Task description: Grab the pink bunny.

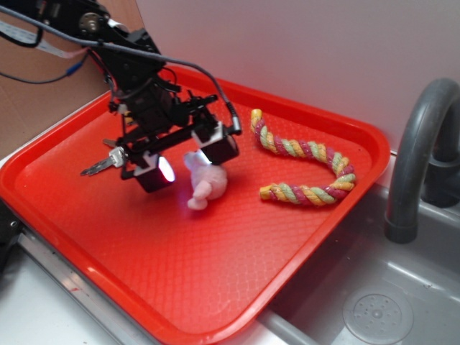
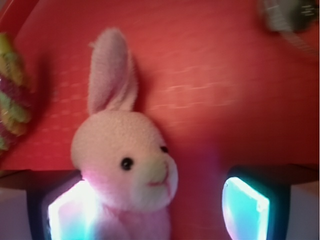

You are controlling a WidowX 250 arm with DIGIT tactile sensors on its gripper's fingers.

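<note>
Well, the red tray (image 1: 180, 302) has lots of bare room near me, and its raised rim stops things from sliding off into the sink (image 1: 374, 309); further in, the pink bunny (image 1: 205, 183) lies on the tray, about in the middle; the tool (image 1: 192, 159) hangs right over it with its two glowing pads (image 2: 245, 207) spread wide, so it holds nothing yet; from the wrist view, the bunny (image 2: 125, 165) sits close to one pad and a gap shows by the other, so I think a small sideways nudge would help before it squeezes; past the bunny, the twisted rope (image 1: 309, 169) curls well apart, so it should not get in the way; behind it comes the far rim, then the white wall (image 1: 287, 43).
</note>
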